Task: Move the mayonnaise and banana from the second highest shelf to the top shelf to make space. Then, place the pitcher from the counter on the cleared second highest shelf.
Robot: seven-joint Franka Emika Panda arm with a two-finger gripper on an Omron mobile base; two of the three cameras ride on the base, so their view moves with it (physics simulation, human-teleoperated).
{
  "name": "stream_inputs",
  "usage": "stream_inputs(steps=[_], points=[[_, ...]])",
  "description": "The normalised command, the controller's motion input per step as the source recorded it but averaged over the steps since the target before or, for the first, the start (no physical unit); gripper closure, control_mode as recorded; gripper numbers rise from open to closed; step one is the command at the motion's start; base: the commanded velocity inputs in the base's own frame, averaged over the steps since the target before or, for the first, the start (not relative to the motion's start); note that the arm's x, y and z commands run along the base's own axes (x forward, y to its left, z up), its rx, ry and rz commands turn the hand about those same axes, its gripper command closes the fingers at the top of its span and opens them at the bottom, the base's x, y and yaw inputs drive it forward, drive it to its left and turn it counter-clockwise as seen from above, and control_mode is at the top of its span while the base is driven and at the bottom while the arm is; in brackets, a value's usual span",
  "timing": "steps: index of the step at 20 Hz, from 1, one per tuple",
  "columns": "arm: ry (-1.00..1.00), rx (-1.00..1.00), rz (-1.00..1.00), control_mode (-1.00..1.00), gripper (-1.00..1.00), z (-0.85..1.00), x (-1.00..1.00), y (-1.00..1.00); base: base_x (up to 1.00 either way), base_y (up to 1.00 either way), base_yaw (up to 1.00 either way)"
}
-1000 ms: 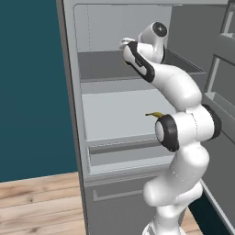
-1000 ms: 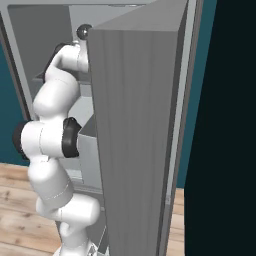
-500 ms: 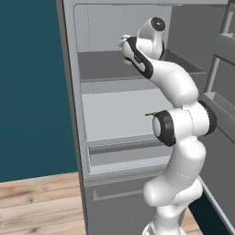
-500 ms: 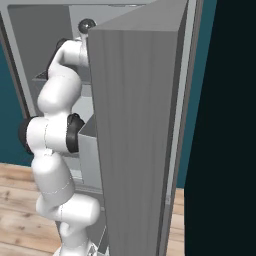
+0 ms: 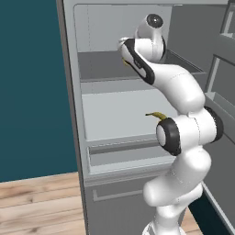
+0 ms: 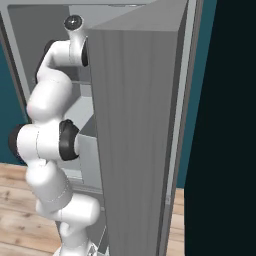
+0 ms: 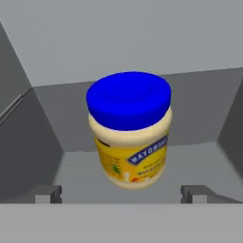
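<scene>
Drawn back a little over the top shelf since a second ago, wrist further out. Mayonnaise standing upright on that dark board, blue lid up, label forward, set toward the back, probably to leave room in front. Gripper spread wide, fingertips low and clear of the jar, nothing held: released. Banana down on the second highest shelf, half hidden behind the elbow, likely the next thing to lift.
</scene>
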Motion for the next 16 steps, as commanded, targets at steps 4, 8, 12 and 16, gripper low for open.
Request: stream_inputs(steps=[4, 8, 12, 16], points=[[0.00, -0.07, 0.00, -1.00, -1.00, -0.16, -0.90, -0.04, 0.00, 0.00, 0.00], [0.00, -0.04, 0.00, -1.00, -1.00, -0.31, -1.00, -0.23, 0.00, 0.00, 0.00], [0.00, -0.03, 0.00, -1.00, -1.00, -0.54, -1.00, -0.38, 0.00, 0.00, 0.00], [0.05, -0.05, 0.00, -1.00, -1.00, -0.81, -0.74, -0.38, 0.00, 0.00, 0.00]])
